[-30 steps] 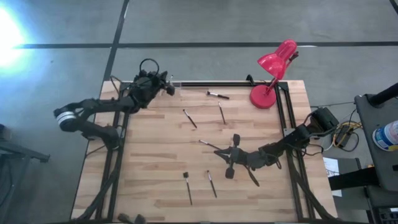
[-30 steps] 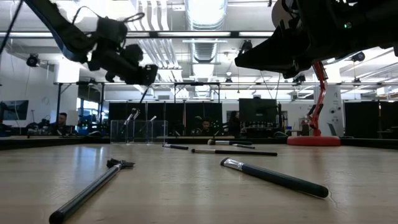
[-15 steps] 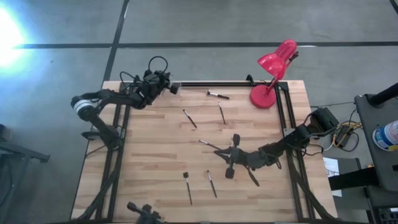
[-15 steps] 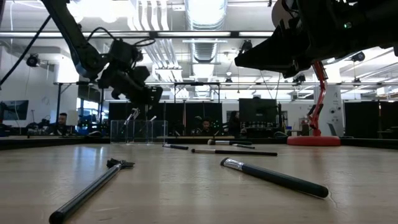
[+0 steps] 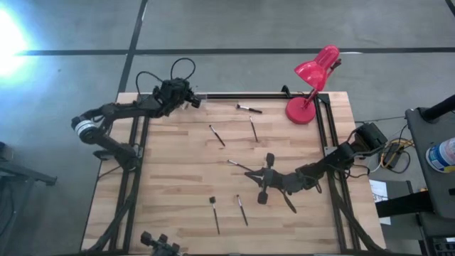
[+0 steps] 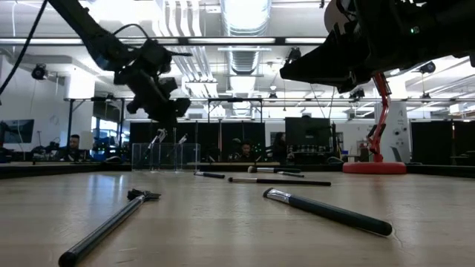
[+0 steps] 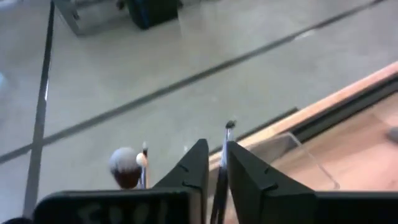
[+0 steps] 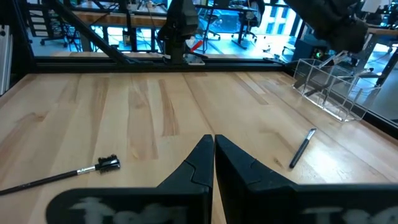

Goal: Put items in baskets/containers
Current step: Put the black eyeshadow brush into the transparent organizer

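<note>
Brushes lie scattered on the wooden table (image 5: pixel 170 178): in the high view 1 near the far edge (image 5: pixel 249 109), 3 in the middle (image 5: pixel 217 135) (image 5: pixel 253 129), and 2 toward the near edge (image 5: pixel 215 214) (image 5: pixel 242 210). The clear container (image 6: pixel 165 156) stands at the far left corner with brushes upright in it, and the left gripper (image 5: pixel 192 100) hangs above it, its fingers (image 7: pixel 194 168) nearly together on a thin brush (image 7: pixel 222 165) standing between them. The right gripper (image 5: pixel 257 186) hovers over the table's right half, fingers (image 8: pixel 200 158) pressed together and holding nothing, with a red lamp (image 5: pixel 311 82) at the far right corner.
</note>
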`<state>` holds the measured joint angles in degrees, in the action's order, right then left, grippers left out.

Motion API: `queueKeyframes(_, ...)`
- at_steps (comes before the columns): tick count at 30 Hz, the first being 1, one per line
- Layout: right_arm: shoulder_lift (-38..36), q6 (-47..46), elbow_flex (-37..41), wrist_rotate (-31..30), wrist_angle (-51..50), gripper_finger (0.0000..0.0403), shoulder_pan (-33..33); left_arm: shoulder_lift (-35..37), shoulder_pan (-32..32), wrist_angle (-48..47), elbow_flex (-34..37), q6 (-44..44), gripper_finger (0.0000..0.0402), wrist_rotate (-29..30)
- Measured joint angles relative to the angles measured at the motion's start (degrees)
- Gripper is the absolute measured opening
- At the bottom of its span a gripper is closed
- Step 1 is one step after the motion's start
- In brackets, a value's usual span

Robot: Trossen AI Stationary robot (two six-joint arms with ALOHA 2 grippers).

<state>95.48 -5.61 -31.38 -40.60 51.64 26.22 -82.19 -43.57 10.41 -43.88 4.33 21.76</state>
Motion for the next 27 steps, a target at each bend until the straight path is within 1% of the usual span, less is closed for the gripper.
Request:
queueKeyframes(2, 0.0, -0.2, 0.0, 0.0, 0.0, 0.0009, 0.0, 0.3, 0.0, -3.1, -1.6, -0.6, 0.0065, -0.6)
queueKeyframes(4, 0.0, -0.3, 0.0, 0.0, -0.1, 0.0009, 0.0, 1.0, 0.1, -4.6, -2.4, -1.9, 0.0072, -2.5)
queueKeyframes(7, 0.0, -0.4, 0.0, 0.0, -0.4, 0.0009, 0.0, 2.9, 0.4, -6.4, -2.9, -4.1, 0.0071, -6.9)
queueKeyframes(10, 0.0, -0.4, 0.0, 0.0, -0.4, 0.0009, 0.0, 6.0, 1.6, -6.6, -1.4, -4.3, 0.0054, -7.6)
queueKeyframes(14, 0.0, 0.0, 0.0, 0.0, -0.9, 0.0009, 0.0, 11.7, 5.6, -4.0, 4.2, -4.4, 0.0013, -7.9)
queueKeyframes(17, 0.0, 0.0, 0.0, 0.0, -1.5, 0.0009, -0.3, 16.5, 9.6, 2.1, 10.5, -2.6, 0.0004, -9.7)
queueKeyframes(21, 0.0, -0.8, 0.0, 0.0, -1.8, 0.0009, -0.8, 21.2, 16.1, 14.6, 20.6, 1.4, 0.0002, -14.5)
queueKeyframes(24, 0.0, -1.8, 0.0, 0.1, -1.9, 0.0009, -1.3, 22.6, 20.9, 24.5, 27.7, 3.4, 0.0001, -16.9)
queueKeyframes(27, 0.0, -1.9, 0.0, 0.1, -1.9, 0.0009, -2.1, 22.8, 25.5, 31.3, 32.5, 3.8, 0.0001, -17.4)
